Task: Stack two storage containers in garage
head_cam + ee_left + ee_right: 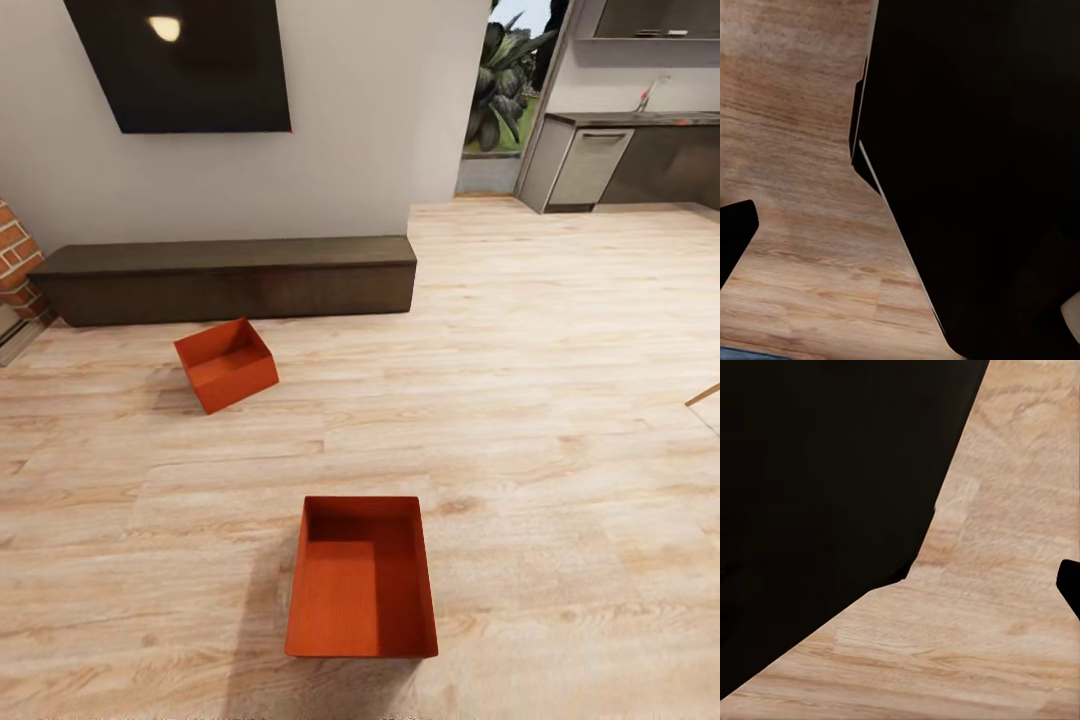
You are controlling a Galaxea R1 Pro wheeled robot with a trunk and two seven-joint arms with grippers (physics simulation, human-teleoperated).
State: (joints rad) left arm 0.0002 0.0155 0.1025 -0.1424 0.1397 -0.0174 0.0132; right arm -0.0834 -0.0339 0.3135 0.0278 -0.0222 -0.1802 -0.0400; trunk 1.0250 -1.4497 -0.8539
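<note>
Two orange-red lidless storage containers rest on the living room's light wood plank floor (560, 330). The near container (362, 580) lies straight ahead, close to me, with its long side pointing away. The far container (226, 364) sits further off to the left, turned at an angle, just in front of the bench. In the left wrist view one black fingertip (733, 236) shows at the frame's edge over bare planks. In the right wrist view a black fingertip (1071, 589) shows likewise at the edge. Nothing lies between either gripper's fingers. The garage is out of view.
A low dark TV bench (230, 275) runs along the white wall under a wall-mounted screen (180, 60). Brickwork (12, 255) stands at the far left. Kitchen cabinets (620, 160) and an opening with a plant (500, 100) lie at the back right. My dark body (982, 150) blocks much of both wrist views.
</note>
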